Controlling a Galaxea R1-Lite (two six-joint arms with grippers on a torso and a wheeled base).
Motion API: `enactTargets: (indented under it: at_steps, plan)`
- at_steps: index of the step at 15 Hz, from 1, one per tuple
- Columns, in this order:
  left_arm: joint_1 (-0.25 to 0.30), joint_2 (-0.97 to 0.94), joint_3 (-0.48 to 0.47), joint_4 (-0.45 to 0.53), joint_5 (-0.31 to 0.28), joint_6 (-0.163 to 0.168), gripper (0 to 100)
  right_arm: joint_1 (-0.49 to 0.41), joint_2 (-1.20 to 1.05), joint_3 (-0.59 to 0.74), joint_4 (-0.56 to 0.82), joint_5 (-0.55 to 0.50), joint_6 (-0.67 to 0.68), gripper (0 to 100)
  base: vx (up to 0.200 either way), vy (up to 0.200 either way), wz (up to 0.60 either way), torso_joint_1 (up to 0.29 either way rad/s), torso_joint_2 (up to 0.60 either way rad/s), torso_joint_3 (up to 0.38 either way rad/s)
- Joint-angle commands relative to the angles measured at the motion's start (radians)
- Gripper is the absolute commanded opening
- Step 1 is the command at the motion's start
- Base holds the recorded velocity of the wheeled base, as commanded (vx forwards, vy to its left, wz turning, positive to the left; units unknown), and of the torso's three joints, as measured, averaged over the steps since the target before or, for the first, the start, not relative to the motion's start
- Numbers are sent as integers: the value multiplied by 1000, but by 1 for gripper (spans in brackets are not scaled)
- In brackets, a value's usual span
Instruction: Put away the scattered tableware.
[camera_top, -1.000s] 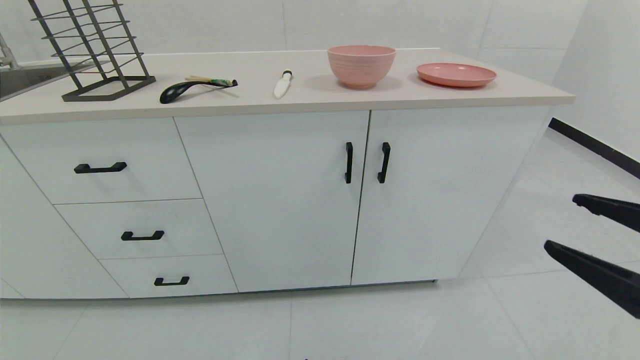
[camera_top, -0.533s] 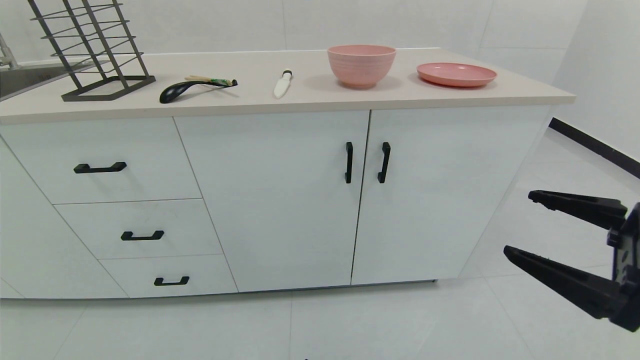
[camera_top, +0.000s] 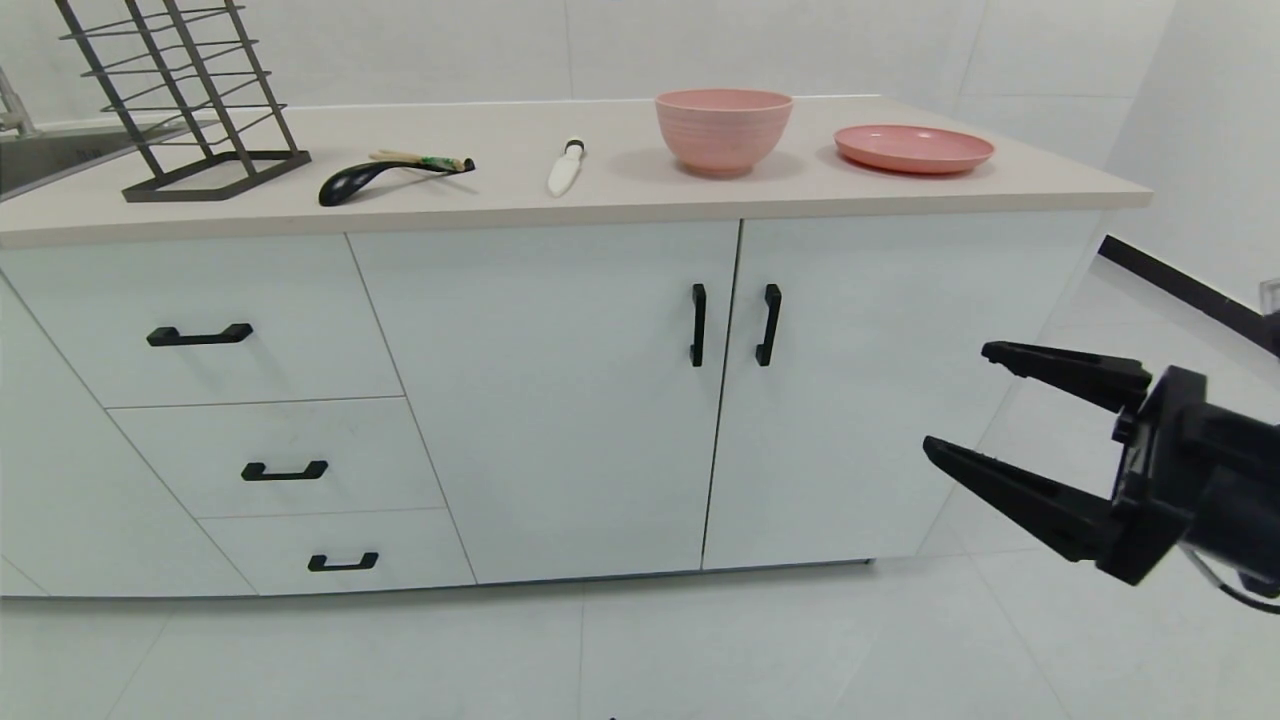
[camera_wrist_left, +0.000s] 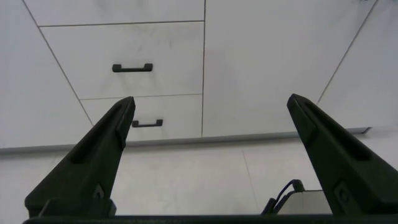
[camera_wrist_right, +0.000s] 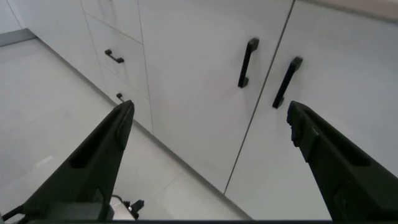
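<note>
On the beige countertop (camera_top: 600, 200) lie a pink bowl (camera_top: 722, 130), a pink plate (camera_top: 913, 148), a white knife with a black end (camera_top: 565, 168), a black ladle (camera_top: 372, 180) and wooden chopsticks (camera_top: 420, 160). My right gripper (camera_top: 960, 400) hangs open and empty at the lower right, in front of the right cabinet door (camera_top: 880, 390), well below the counter. From its wrist camera the right gripper (camera_wrist_right: 208, 115) faces the two vertical door handles (camera_wrist_right: 249, 62). My left gripper (camera_wrist_left: 211, 106) is open and empty, low before the drawers (camera_wrist_left: 124, 59).
A black wire dish rack (camera_top: 180, 90) stands at the counter's back left beside a sink (camera_top: 50, 150). Three drawers with black handles (camera_top: 200, 336) fill the cabinet's left side. Tiled floor (camera_top: 640, 650) lies open in front.
My right gripper has moved left into the head view, closer to the right cabinet door, fingers still spread. Nothing on the counter moved.
</note>
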Motion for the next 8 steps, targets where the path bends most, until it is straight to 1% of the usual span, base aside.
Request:
enactTargets:
  at_steps: [1,2,3,4,5,6,7,8]
  plan:
    - [0,2,0,-1,-1,2,100,-4,70,42,-21,5,0,100,0,0,0,0,0,0]
    - [0,2,0,-6,-1,3,100,-9,69,60,-21,6,-2,100,0,0,0,0,0,0]
    - [0,2,-61,-188,8,5,100,-20,52,103,-23,6,-2,100,0,0,0,0,0,0]
    - [3,9,-138,-242,4,23,100,-29,29,115,-23,8,0,100,0,0,0,0,0,0]
    - [3,11,-175,-213,-16,56,100,-32,24,117,-23,8,-2,100,0,0,0,0,0,0]
    - [-1,8,-196,-176,-65,69,100,-32,24,115,-23,9,0,100,0,0,0,0,0,0]
    - [-3,17,-216,-150,-116,65,100,-32,24,115,-23,9,1,100,0,0,0,0,0,0]
    - [-3,49,-245,-136,-136,54,100,-32,26,117,-23,9,1,100,0,0,0,0,0,0]
